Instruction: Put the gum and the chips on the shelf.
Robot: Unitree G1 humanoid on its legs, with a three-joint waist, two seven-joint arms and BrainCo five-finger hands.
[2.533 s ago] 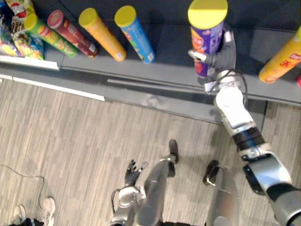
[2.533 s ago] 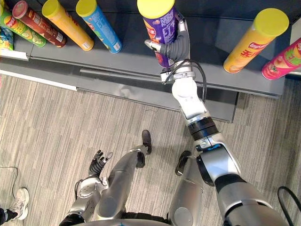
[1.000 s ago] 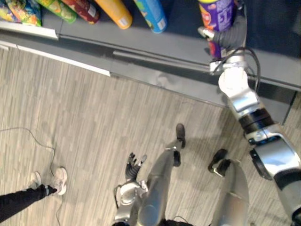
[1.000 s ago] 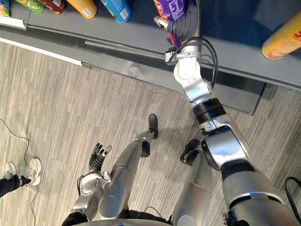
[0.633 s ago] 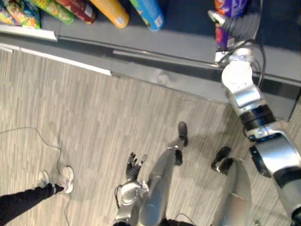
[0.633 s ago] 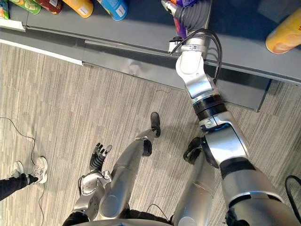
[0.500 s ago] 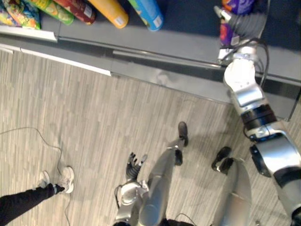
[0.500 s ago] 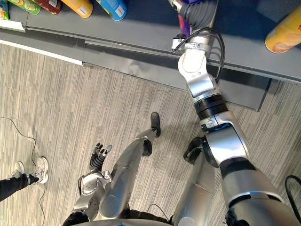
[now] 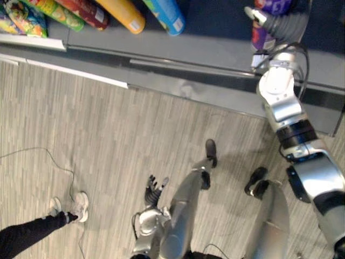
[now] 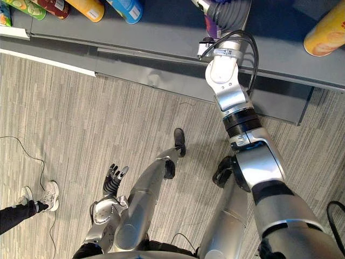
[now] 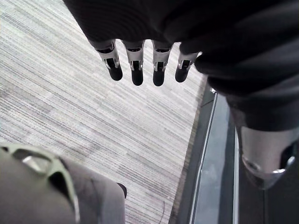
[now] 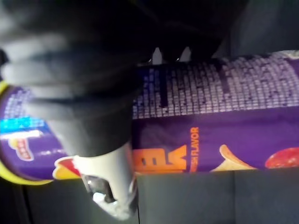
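Observation:
A purple chips can point(image 9: 261, 36) with a yellow lid stands on the dark grey shelf point(image 9: 215, 51), its label close up in the right wrist view point(image 12: 210, 121). My right hand point(image 9: 283, 24) reaches over the shelf edge and is opening around the can, with the thumb point(image 12: 107, 182) lying across its front. The fingers are hidden behind the can. My left hand point(image 9: 153, 191) hangs low over the floor, fingers point(image 11: 135, 70) straight and holding nothing.
Blue point(image 9: 166, 9), orange point(image 9: 123, 8), red point(image 9: 86, 11) and green point(image 9: 56, 12) chips cans lean on the shelf to the left, beside snack bags point(image 9: 21, 16). Another orange can point(image 10: 326, 35) stands at the right. A person's leg and shoes point(image 9: 54, 216) are on the floor at lower left.
The right hand has carried the purple can a little further in over the shelf. The view has shifted slightly, and the person's shoes have moved a step.

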